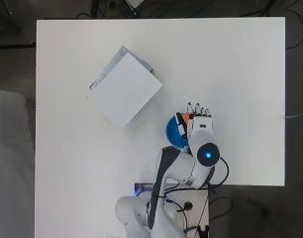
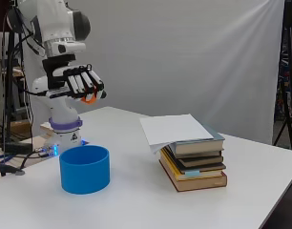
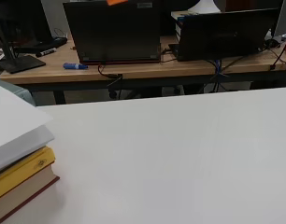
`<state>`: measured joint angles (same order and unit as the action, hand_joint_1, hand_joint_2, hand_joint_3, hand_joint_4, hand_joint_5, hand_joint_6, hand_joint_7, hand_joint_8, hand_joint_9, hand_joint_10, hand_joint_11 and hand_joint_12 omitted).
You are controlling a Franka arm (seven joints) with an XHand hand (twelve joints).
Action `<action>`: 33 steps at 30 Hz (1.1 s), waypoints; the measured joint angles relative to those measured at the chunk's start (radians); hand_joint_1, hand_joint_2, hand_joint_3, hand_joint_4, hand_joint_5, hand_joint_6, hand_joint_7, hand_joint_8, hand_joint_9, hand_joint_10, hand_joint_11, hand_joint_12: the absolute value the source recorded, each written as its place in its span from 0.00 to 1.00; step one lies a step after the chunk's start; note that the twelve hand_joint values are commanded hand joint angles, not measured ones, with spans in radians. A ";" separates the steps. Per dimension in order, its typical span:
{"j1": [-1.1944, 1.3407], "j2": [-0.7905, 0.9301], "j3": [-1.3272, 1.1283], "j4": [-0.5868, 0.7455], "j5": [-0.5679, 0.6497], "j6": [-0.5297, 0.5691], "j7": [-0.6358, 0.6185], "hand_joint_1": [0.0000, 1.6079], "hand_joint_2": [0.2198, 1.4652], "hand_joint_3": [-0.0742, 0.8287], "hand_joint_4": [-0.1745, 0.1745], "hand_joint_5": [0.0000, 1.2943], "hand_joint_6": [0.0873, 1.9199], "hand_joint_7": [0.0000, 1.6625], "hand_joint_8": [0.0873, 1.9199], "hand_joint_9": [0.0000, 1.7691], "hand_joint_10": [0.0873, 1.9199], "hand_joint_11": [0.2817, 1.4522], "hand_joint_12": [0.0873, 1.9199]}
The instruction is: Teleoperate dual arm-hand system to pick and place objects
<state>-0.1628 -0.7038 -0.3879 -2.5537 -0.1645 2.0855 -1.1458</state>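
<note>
Orange object: a small orange thing (image 2: 90,98) sits tucked in the curled fingers, up in the air, well clear of the counter; too little shows to name it.
Robot hand: the robot hand (image 2: 78,82) is closed round that orange piece, hanging above and just beside the blue cup.
Blue cup: the blue cup (image 2: 85,169) stands upright on the counter (image 2: 136,200), looking empty from the side.
Progress: pick looks done, drop not yet made; lowering over the cup and letting go seems to be what's left.
Books: a stack of books (image 2: 192,163) under a white sheet (image 2: 172,130), well apart, untouched.
</note>
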 joint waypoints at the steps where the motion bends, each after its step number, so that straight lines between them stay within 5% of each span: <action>1: -0.006 -0.021 -0.004 -0.024 0.000 -0.014 0.000 0.59 0.78 0.08 1.00 0.64 0.62 0.78 0.83 0.88 0.92 0.78 0.96; 19: -0.013 0.008 -0.093 -0.160 0.004 -0.047 0.039 0.59 0.78 0.08 1.00 0.63 0.62 0.75 1.00 0.89 1.00 0.78 1.00; 20: -0.009 0.020 -0.100 -0.162 0.002 -0.037 0.036 0.67 0.78 0.08 0.88 0.58 0.46 0.66 0.88 0.78 0.96 0.63 0.96; 21: -0.005 0.037 -0.108 -0.163 0.001 -0.025 0.033 0.47 0.67 0.07 0.76 0.36 0.25 0.41 0.54 0.49 0.67 0.37 0.69; 22: -0.001 0.055 -0.113 -0.164 -0.002 -0.015 0.034 0.27 0.58 0.07 0.68 0.20 0.11 0.22 0.27 0.28 0.40 0.21 0.41; 24: 0.005 0.096 -0.109 -0.155 -0.005 -0.011 0.065 0.07 0.50 0.08 0.62 0.05 0.00 0.05 0.03 0.12 0.09 0.12 0.09; 26: 0.010 0.145 -0.091 -0.133 -0.024 -0.014 0.141 0.01 0.48 0.08 0.62 0.01 0.00 0.01 0.00 0.08 0.00 0.10 0.00; 30: 0.019 0.216 -0.083 -0.077 -0.039 -0.027 0.274 0.00 0.50 0.09 0.64 0.00 0.00 0.01 0.00 0.08 0.00 0.10 0.00; 33: 0.027 0.261 -0.087 -0.017 -0.023 -0.046 0.246 0.00 0.51 0.09 0.65 0.00 0.00 0.02 0.00 0.10 0.00 0.10 0.00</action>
<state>-0.1361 -0.4424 -0.4745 -2.5710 -0.1871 2.0394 -0.8997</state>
